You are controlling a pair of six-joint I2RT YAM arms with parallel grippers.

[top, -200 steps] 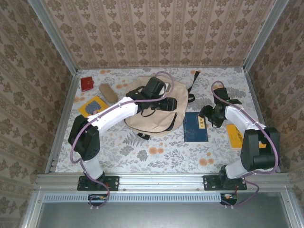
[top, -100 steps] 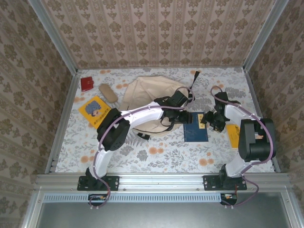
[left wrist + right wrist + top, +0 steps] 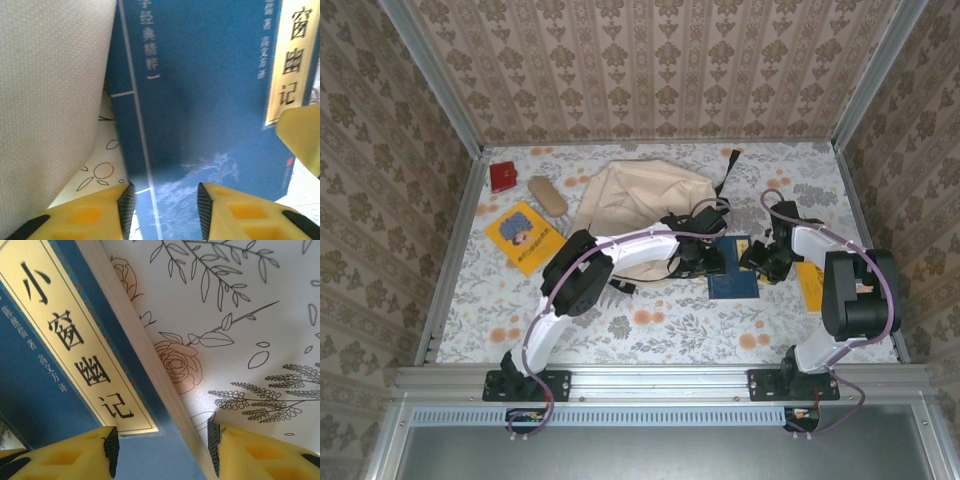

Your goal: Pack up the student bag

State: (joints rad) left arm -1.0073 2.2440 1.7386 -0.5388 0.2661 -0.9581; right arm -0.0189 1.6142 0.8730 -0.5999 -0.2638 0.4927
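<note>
The student bag (image 3: 635,200) lies slumped at the middle back of the tabletop (image 3: 650,335), its beige fabric just beside the left edge of a blue book (image 3: 732,284). The left gripper (image 3: 165,200) hangs low over that side of the book, jaws apart with the cover showing between them. The right gripper (image 3: 162,440) is at the book's opposite side, jaws apart astride its page edge. A yellow book (image 3: 523,236), a tan pouch (image 3: 548,195) and a small red item (image 3: 503,177) lie left of the bag.

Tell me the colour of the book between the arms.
The book is dark blue with a cream title strip; left wrist view.
</note>
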